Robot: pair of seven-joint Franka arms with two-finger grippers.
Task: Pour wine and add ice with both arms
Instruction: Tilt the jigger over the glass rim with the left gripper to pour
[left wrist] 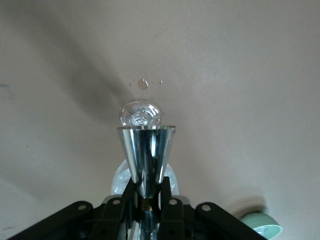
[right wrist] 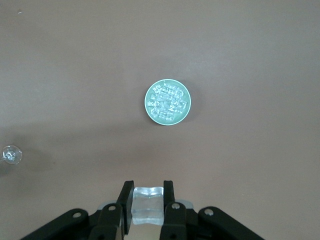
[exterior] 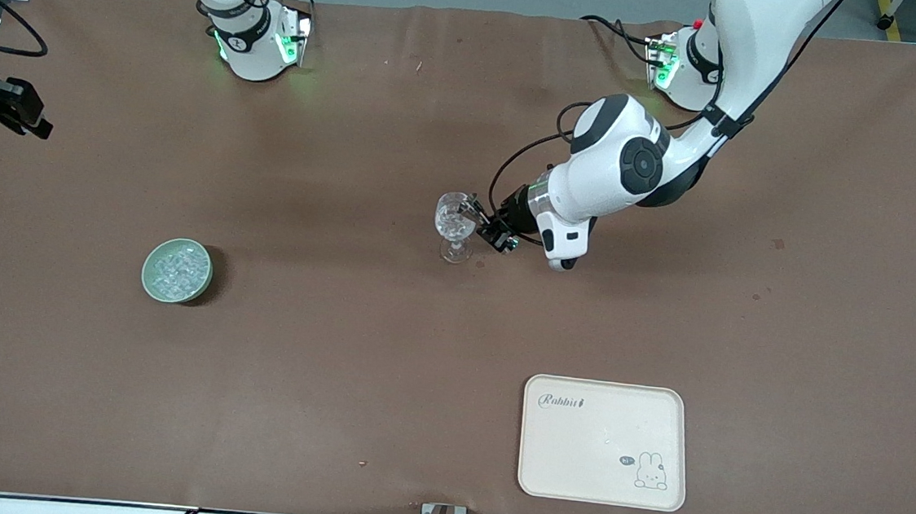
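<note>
Two sets of jaws, both clamped. Your left arm [exterior: 621, 164] reaches low over mid-surface, and the left arm's jaws grip a chrome cone [left wrist: 146, 152] at its narrow waist. The wide rim points away from the wrist, right at the stemmed glass [exterior: 455, 226]. That glass stands upright on the brown surface [exterior: 334, 378] with ice chunks [exterior: 452, 222] in its cup.

The right arm's jaws are at the left edge of the front view; your right arm [exterior: 235, 19] near its base shows there too. The right wrist view has them shut on one clear ice block [right wrist: 147, 204], held between both pads. They hang high over the surface, with the green bowl [right wrist: 167, 102] down below.

The rest of the ice [exterior: 177, 268] lies in that bowl, toward the right arm's end and well apart from the glass.

Only the left wrist view shows the cone clearly: mirror-bright, smooth, flared. Only the front view shows the cream tray [exterior: 603, 442], rounded corners, rabbit print, nearer the front camera than the glass.

The ice is glassy, blocky and whitish. The bowl is round, pale green and shallow. The surface is matte.
</note>
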